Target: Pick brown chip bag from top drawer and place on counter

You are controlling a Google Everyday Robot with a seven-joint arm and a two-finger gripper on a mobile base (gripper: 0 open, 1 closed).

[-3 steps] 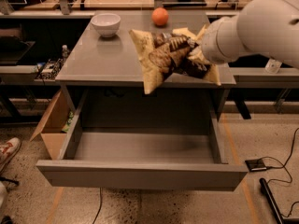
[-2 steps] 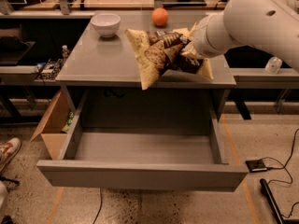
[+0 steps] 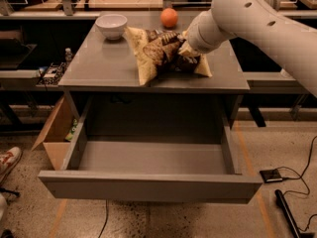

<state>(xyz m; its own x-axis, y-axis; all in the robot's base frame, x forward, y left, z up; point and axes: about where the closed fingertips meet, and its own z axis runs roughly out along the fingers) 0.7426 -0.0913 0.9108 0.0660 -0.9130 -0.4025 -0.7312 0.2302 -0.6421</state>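
The brown chip bag (image 3: 156, 53), tan and dark brown, hangs tilted over the grey counter (image 3: 99, 66) at its middle right, its lower corner at the counter's front edge. My gripper (image 3: 186, 51) is at the bag's right end, at the tip of my white arm, and is shut on the bag; the arm's wrist hides most of it. The top drawer (image 3: 148, 186) is pulled fully open below the counter, and nothing shows inside it.
A white bowl (image 3: 111, 25) and an orange (image 3: 169, 18) stand at the back of the counter. A cardboard box (image 3: 54, 133) sits on the floor to the left of the drawer. A small black device (image 3: 271, 175) with cables lies on the floor at the right.
My arm has carried the bag down and back, away from the drawer and further over the counter. The drawer has stayed open.
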